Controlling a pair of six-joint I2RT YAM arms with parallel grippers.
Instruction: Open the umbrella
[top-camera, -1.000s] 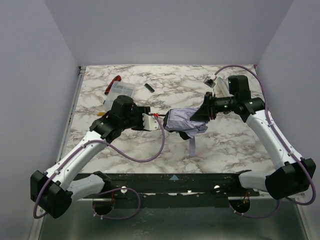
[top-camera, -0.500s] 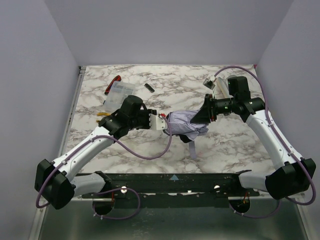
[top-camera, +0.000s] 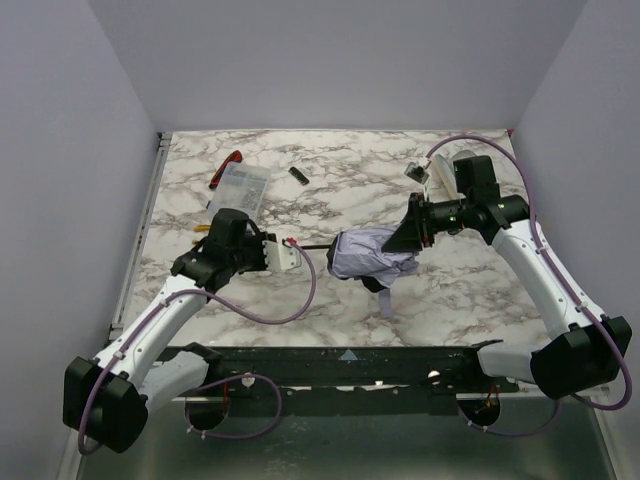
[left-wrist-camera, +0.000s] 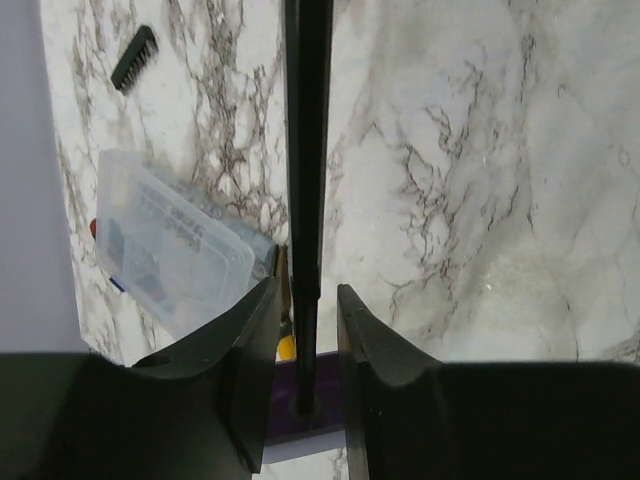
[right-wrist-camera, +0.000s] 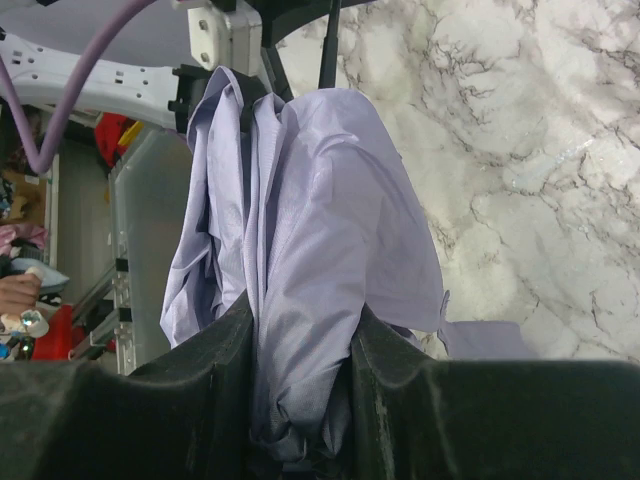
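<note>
The umbrella (top-camera: 362, 256) is held up above mid-table as a bunched lavender-white bundle, and a loose strap (top-camera: 386, 298) trails toward me. Its thin black shaft (top-camera: 314, 245) sticks out to the left. My left gripper (top-camera: 288, 256) is at the shaft's end. In the left wrist view the shaft (left-wrist-camera: 305, 150) runs up between the left gripper (left-wrist-camera: 306, 300) jaws. They are closed on the shaft (left-wrist-camera: 325, 410) deep between them. My right gripper (top-camera: 407, 238) is shut on the bundle's right end, and the fabric (right-wrist-camera: 310, 200) is pinched in the right gripper (right-wrist-camera: 300, 335).
A clear plastic box (top-camera: 243, 183) (left-wrist-camera: 170, 250), a red tool (top-camera: 228, 168) and a small black stick-like piece (top-camera: 297, 175) (left-wrist-camera: 134, 57) lie at the back left. A white object (top-camera: 420, 166) sits at the back right. Walls enclose the table on three sides.
My left gripper reached the bundle's left end, narrowed its jaws and drew back left, so the black shaft now shows extended. The right gripper kept its hold and hardly moved.
</note>
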